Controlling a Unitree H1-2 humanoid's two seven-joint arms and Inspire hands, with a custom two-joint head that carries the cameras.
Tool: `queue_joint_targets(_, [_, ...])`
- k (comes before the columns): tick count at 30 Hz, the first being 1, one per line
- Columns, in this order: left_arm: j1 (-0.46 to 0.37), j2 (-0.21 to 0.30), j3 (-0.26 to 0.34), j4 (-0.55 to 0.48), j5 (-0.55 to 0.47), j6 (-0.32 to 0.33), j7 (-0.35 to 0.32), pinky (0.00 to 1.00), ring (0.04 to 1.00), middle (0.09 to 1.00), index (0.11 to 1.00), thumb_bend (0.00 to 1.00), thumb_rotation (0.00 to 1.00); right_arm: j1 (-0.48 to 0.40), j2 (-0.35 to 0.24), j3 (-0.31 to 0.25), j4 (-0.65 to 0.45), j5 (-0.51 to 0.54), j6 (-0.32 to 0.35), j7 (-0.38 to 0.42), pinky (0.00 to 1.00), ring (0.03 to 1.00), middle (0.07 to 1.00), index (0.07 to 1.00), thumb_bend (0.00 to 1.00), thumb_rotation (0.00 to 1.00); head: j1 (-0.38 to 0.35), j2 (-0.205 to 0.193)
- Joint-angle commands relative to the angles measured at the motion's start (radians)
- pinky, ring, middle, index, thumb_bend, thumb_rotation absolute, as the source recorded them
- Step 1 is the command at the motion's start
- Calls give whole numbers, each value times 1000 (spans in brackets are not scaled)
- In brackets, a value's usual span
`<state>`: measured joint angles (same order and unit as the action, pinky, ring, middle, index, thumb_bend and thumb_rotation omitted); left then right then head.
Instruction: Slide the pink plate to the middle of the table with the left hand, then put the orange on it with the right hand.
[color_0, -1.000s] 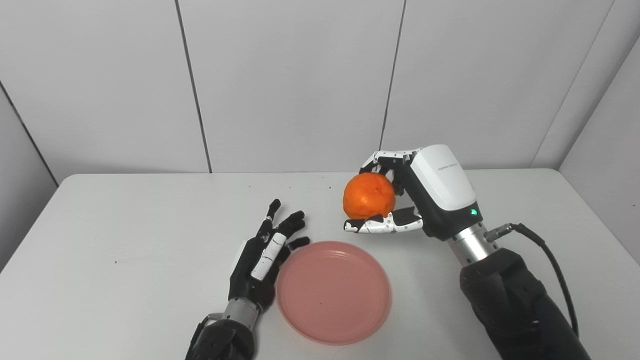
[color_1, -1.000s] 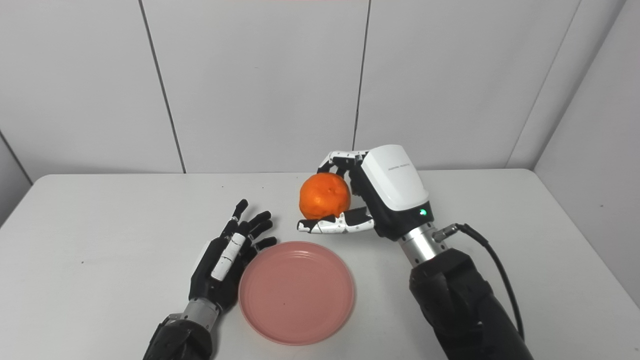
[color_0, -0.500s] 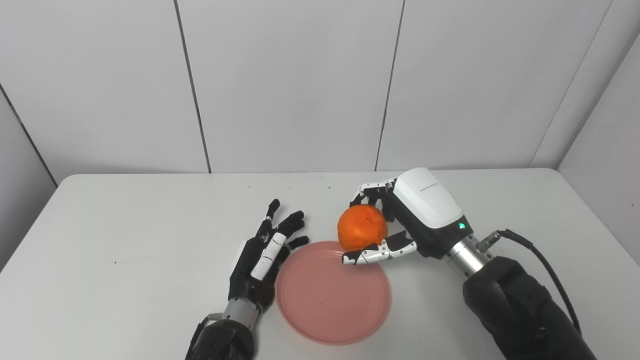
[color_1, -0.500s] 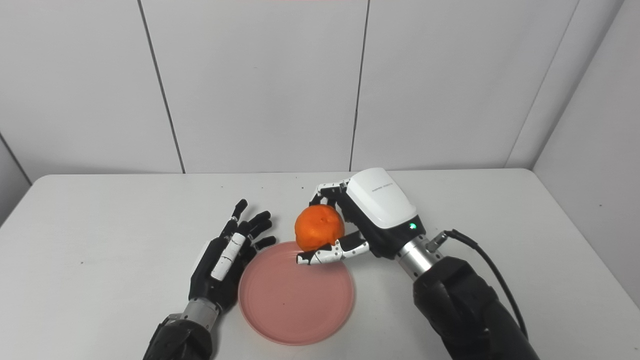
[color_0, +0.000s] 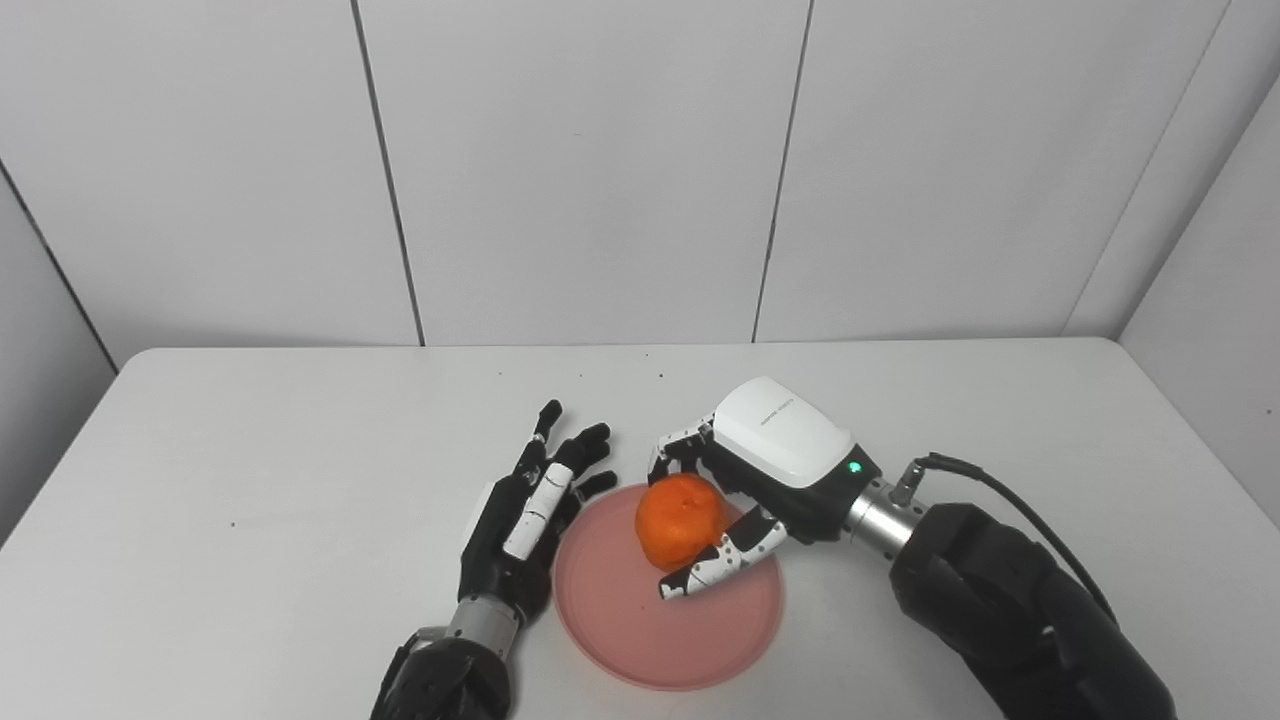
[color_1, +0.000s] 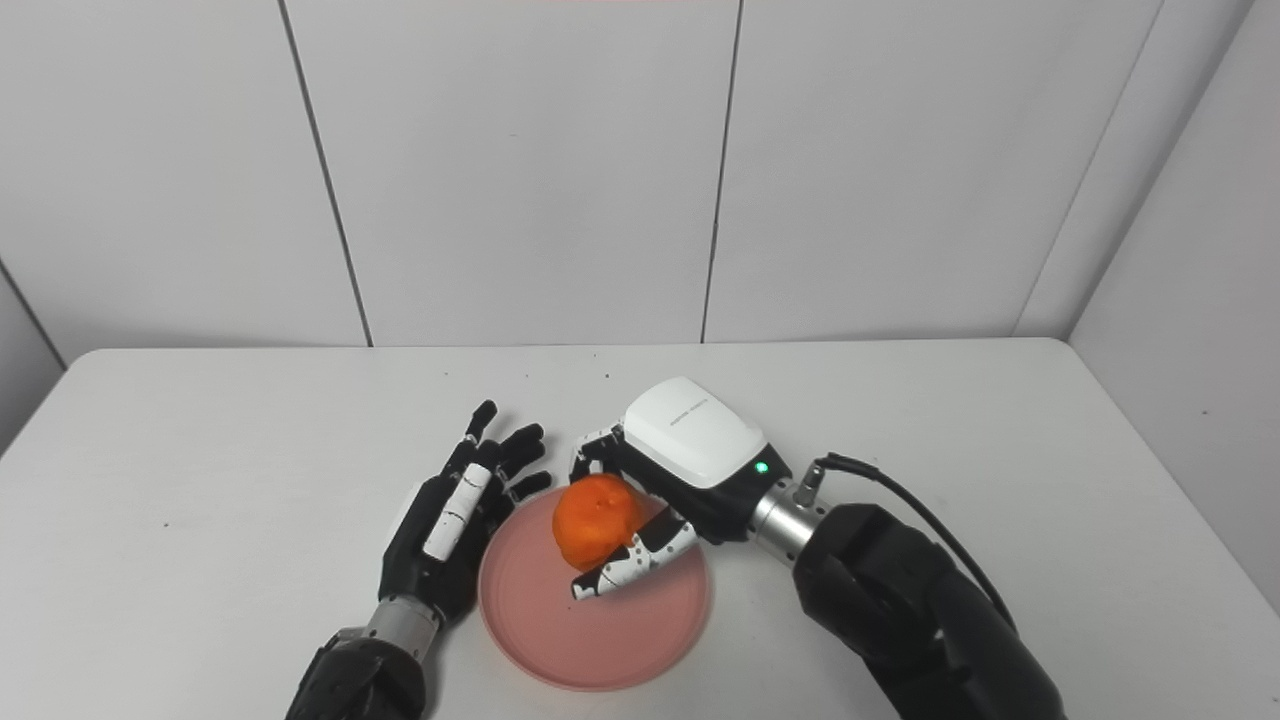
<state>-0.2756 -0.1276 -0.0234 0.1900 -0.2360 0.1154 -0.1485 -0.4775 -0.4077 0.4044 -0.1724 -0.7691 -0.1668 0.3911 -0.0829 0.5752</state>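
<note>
The plate (color_0: 640, 640) looks like smooth pink plastic with a soft sheen. The orange (color_0: 680, 518) has a dimpled, matt peel. The right hand (color_0: 745, 490) wears a glossy white plastic shell; its wrist (color_0: 872, 520) is bright metal. The table (color_0: 250, 500) is smooth, matt white.

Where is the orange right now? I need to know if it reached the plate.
The orange is over the pink plate, held in the right hand, just right of the open left hand.
</note>
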Motion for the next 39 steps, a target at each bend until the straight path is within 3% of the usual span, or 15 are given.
queue_joint_targets(1, [26,-7,-3,18,3,65,17,794,883,830,1000,868,603,-58,-4,-6,-11,3,-42,-4,188,257,394,471,517,590,1,1])
queue_joint_targets(12, [26,-14,-12,-1,8,84,19,789,878,812,999,832,603,-85,-2,29,49,-41,-90,17,190,263,397,463,460,587,10,9])
queue_joint_targets(16, [26,-12,-14,-2,10,82,18,788,872,799,999,829,610,-90,0,50,53,-72,-93,35,189,263,399,469,474,568,9,11])
queue_joint_targets(22, [26,-9,-14,-4,7,83,15,770,877,852,1000,836,612,-92,5,64,59,-94,-101,32,197,268,384,447,500,569,7,13])
queue_joint_targets(27, [26,-7,-14,-7,7,85,15,745,873,842,1000,832,615,-93,9,62,60,-105,-102,27,206,279,400,470,514,592,6,14])
queue_joint_targets(31, [26,-10,-7,-6,-7,93,14,783,879,795,997,833,597,-99,6,60,62,-116,-103,32,195,267,402,473,519,586,6,14])
queue_joint_targets(36, [28,-9,-9,-7,-7,90,9,750,872,800,1000,828,600,-104,5,59,59,-121,-96,47,239,321,469,549,539,659,6,14])
queue_joint_targets(39, [27,-13,-3,-3,-15,92,10,763,875,798,998,836,588,-108,3,60,60,-121,-96,59,250,331,471,547,538,677,8,12])
